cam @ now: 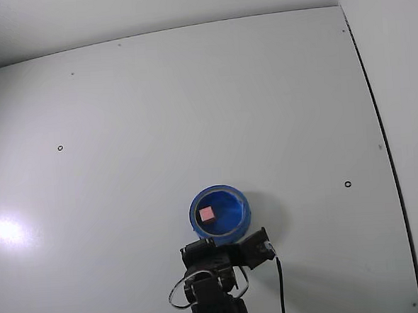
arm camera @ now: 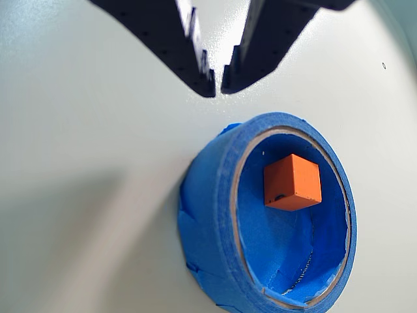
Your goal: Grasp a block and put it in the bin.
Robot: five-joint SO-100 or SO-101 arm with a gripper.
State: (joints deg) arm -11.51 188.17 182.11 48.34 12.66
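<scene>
Block in the bin, pincer empty above it.

In the wrist view the pincer (arm camera: 218, 88) hangs at about 12 o'clock from the bin (arm camera: 208, 215), its black tips nearly touching and nothing held between them. The block (arm camera: 292, 182) lies inside the bin on its blue floor, toward 1 o'clock of the ring; it looks orange here and pink in the fixed view (cam: 207, 213), a small cube with a dark mark on one face. The bin (cam: 238, 222) is a low, thick-rimmed blue ring on the pale worktop (cam: 192, 115). The placing step looks done; the next move should only need the arm lifting clear without nudging the rim.
</scene>
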